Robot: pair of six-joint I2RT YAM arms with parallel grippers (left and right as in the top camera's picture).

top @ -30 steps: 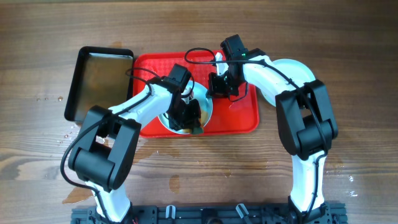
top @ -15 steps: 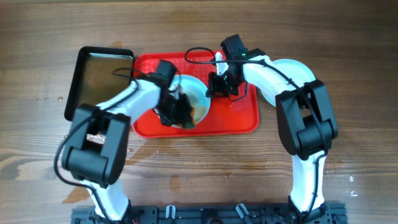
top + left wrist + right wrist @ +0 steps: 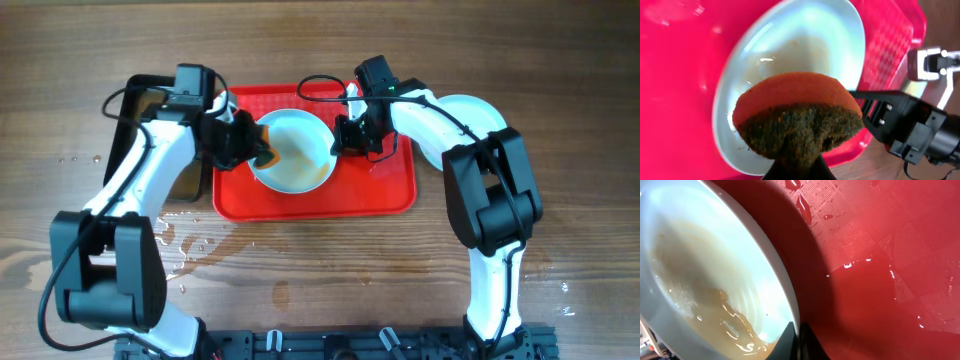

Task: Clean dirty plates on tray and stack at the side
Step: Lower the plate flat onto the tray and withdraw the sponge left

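One pale mint-white plate point(image 3: 292, 150) sits tilted on the red tray point(image 3: 385, 190), with brown dirty water pooled in its lower side point(image 3: 700, 305). My right gripper point(image 3: 340, 140) is shut on the plate's right rim point(image 3: 796, 330) and holds that edge up. My left gripper point(image 3: 245, 143) is shut on an orange sponge with a dark scrub side point(image 3: 795, 117), held at the plate's left edge, just above it. The plate also shows in the left wrist view point(image 3: 805, 45). A second plate is in view right of the tray, partly under my right arm.
A black metal pan point(image 3: 150, 120) lies left of the tray, partly under my left arm. Water drops and wet patches lie on the wooden table point(image 3: 220, 245) in front of the tray. The tray floor is wet point(image 3: 880, 255).
My left gripper with the sponge has swept from the plate's front middle to its left edge, and the left arm has swung out to the left. The right gripper has not moved.
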